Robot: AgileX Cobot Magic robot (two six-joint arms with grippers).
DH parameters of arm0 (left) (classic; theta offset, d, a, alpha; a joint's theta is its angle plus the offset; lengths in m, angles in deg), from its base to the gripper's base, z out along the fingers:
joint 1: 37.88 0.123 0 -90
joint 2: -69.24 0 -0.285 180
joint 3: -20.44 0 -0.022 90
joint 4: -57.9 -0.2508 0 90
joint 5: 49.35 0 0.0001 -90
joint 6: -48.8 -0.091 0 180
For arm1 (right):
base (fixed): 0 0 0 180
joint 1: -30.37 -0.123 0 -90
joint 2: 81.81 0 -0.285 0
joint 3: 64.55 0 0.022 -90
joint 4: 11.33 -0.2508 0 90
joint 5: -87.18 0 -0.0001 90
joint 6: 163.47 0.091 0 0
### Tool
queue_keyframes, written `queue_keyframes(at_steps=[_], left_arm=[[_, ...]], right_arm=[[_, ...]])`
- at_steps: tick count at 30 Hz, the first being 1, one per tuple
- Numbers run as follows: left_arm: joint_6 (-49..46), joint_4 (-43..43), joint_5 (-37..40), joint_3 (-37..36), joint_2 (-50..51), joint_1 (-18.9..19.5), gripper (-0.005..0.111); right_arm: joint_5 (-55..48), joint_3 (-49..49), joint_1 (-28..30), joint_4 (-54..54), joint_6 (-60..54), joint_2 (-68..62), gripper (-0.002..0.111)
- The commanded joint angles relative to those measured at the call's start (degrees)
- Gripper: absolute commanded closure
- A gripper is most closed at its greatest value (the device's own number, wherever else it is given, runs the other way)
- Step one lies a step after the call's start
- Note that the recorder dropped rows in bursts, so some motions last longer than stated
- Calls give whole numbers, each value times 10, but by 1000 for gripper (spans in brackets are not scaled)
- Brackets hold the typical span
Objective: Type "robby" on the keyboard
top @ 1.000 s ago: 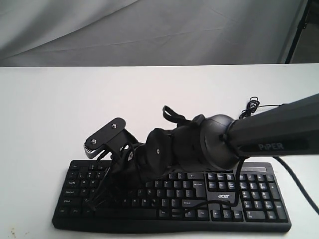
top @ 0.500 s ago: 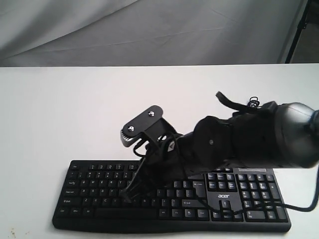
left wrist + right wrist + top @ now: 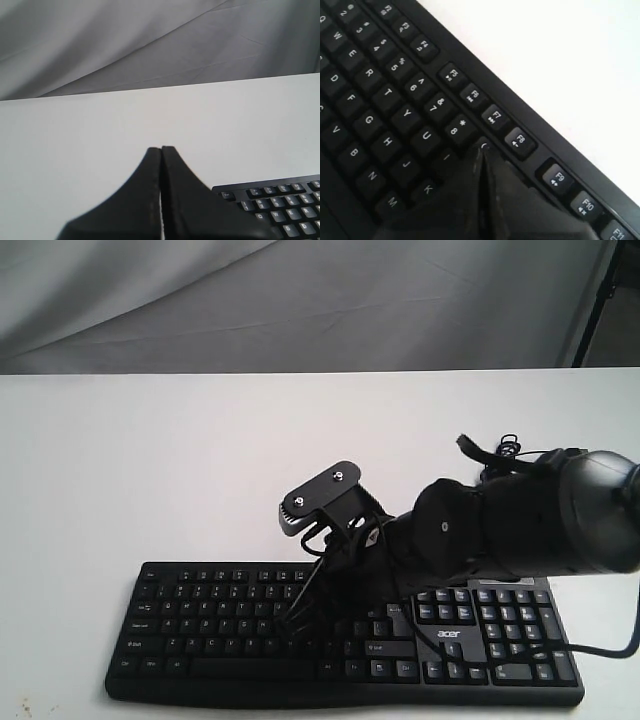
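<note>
The right gripper [image 3: 481,152] (pinched tight) points just past U [image 3: 426,136] on the keyboard [image 3: 370,95], maybe at "o"; "bby" looks left.

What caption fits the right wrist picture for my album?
Shut right pincer over the black keyboard, near the 8 key.

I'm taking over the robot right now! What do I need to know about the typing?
Left tool: shut, holding nothing, above the white table off the corner of the keyboard, away from the keys.
Right tool: shut, holding nothing, tip over the keys right beside the 8 key. Whether it is pressing a key cannot be told.
Done: no screen is in view, so which letters of "robby" are typed is unknown.
Left: probably check the typed text, then carry on from the next missing letter.
</note>
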Motion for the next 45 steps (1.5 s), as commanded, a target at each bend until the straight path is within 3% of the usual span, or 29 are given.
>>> queue_keyframes(at_steps=[1, 27, 32, 45], left_arm=[[2, -3, -4, -2, -2, -4, 107], [2, -3, -4, -2, -2, -4, 107], [2, -3, -4, -2, -2, -4, 107], [2, -3, -4, -2, -2, -4, 107]], right_arm=[[-6, -3, 2, -2, 3, 1, 108], [-40, 0, 0, -2, 2, 6, 108], [-116, 45, -20, -5, 2, 22, 108], [-76, 66, -76, -2, -1, -26, 108]])
